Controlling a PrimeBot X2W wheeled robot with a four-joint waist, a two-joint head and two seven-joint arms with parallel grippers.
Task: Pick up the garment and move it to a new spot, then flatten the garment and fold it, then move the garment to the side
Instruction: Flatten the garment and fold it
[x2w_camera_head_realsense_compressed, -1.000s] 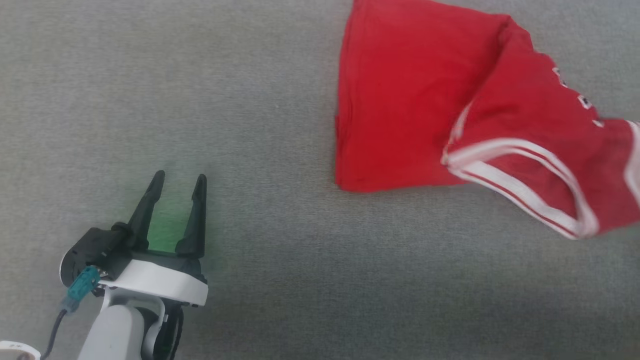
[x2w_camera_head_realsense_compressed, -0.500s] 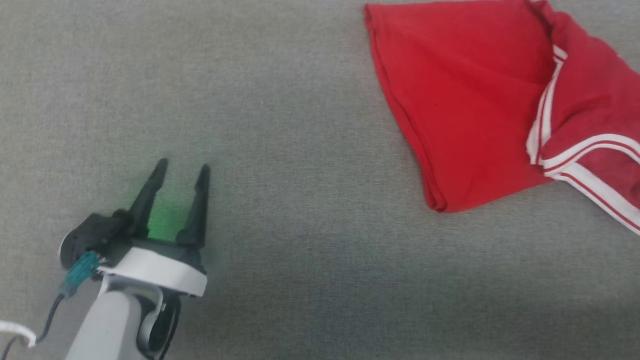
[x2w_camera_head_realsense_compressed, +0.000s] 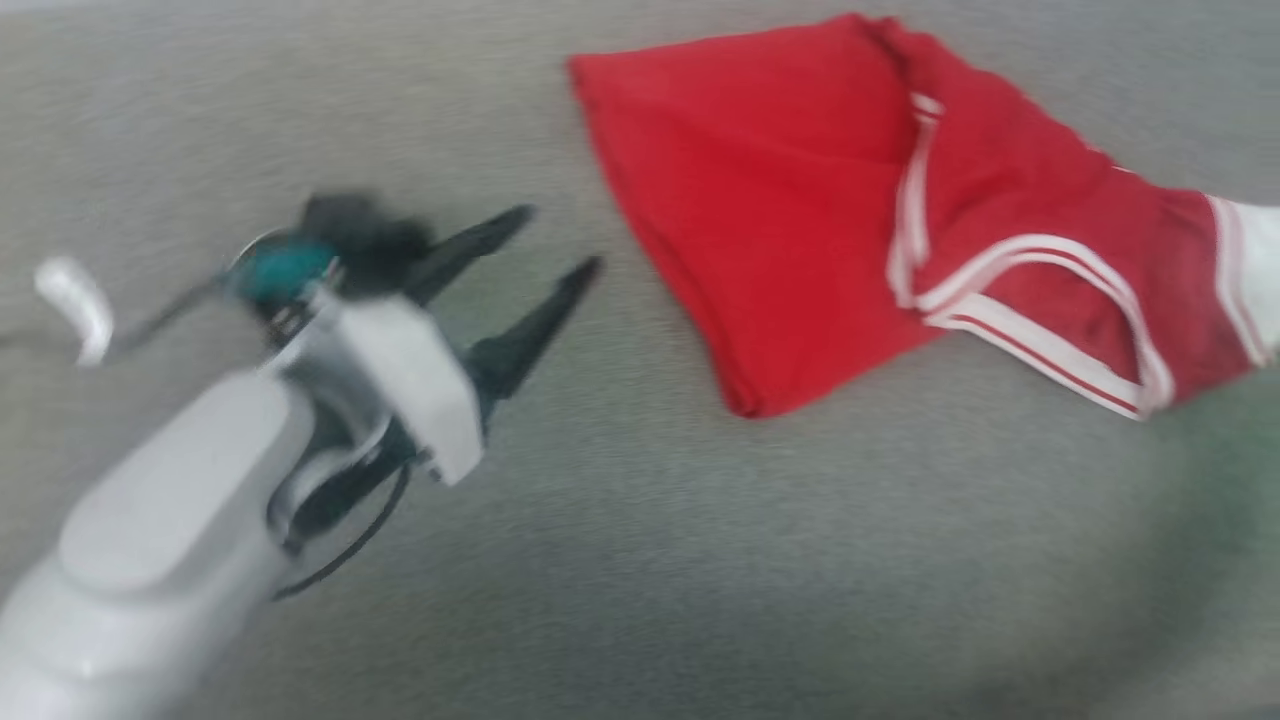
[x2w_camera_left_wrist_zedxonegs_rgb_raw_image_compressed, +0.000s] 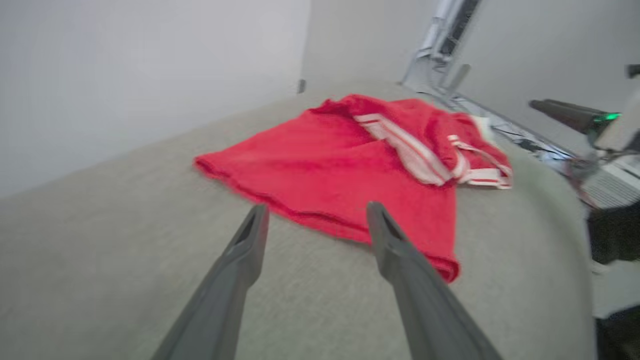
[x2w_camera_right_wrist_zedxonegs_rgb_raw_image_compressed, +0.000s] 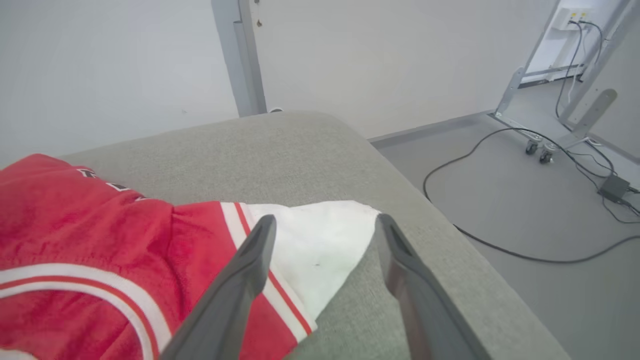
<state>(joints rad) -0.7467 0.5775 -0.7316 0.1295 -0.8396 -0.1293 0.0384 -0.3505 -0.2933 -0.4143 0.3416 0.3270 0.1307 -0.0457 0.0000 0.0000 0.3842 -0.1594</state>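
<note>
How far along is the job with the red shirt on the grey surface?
Done, it seems: the garment lies on the grey surface, gripped by nothing. In hand: the open left gripper points at its hem and the open right gripper points toward the white sleeve. To do: it lies bunched, so flattening, folding and moving aside.

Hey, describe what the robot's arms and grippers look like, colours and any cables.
The left gripper has two long, dark, tapering fingers on a black base with a white collar. A teal plug and a thin black cable sit by its wrist; the forearm is smooth pale grey. The right gripper has matching dark grey fingers.
</note>
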